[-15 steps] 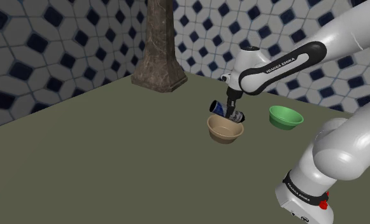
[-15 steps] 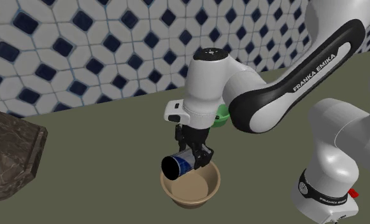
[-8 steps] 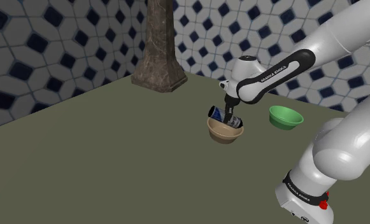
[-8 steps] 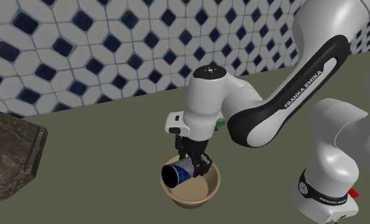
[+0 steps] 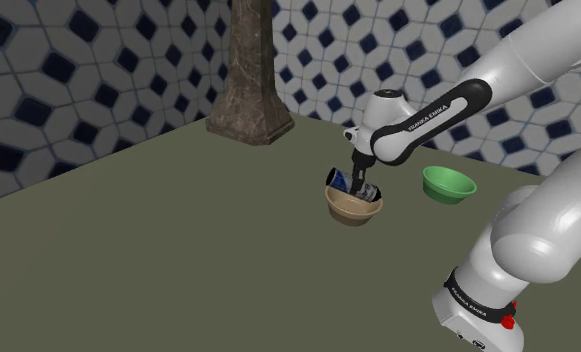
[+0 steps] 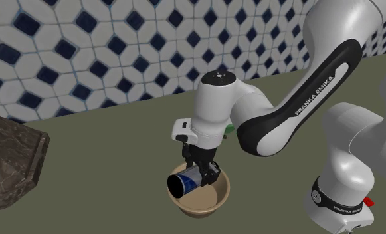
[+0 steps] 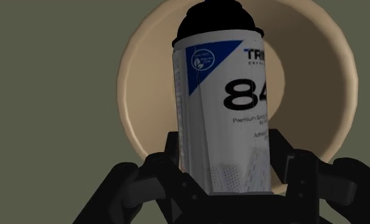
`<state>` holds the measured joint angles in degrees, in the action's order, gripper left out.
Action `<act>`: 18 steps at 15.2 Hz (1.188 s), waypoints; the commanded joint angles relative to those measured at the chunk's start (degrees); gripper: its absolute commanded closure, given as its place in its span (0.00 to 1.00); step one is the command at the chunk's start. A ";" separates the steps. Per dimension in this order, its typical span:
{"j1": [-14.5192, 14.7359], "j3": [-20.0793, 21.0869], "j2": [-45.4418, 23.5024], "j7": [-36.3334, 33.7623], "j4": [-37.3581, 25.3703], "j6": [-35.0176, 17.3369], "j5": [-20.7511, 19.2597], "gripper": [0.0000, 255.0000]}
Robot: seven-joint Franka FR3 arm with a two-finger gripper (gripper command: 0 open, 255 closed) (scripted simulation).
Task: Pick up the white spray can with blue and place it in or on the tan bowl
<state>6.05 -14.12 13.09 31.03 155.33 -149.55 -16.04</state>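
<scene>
Placement step: fingers [image 7: 285, 168] clamped on white/blue spray can [image 7: 218, 108], sideways, low over tan bowl [image 7: 142, 95]. Next you just open 'em, then lift clear.

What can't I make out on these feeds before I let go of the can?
- Shoulder view: the underside of the spray can, turned away from the camera, so contact is unclear.
- Wrist view: the bowl's floor, behind the can; the lower print of the label, covered by the hand.
- Second exterior view: most of the green bowl, behind the arm.
</scene>
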 commanded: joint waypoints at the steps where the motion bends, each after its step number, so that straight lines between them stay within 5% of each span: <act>1: -0.06 -0.04 -0.19 -0.14 0.33 0.12 0.03 0.00; 6: -0.08 -0.11 -0.12 0.02 0.19 0.31 0.08 0.00; 10: 0.32 0.99 7.70 0.25 -1.34 9.72 0.77 0.00; 18: 0.30 1.00 7.70 0.26 -1.34 9.72 0.78 0.00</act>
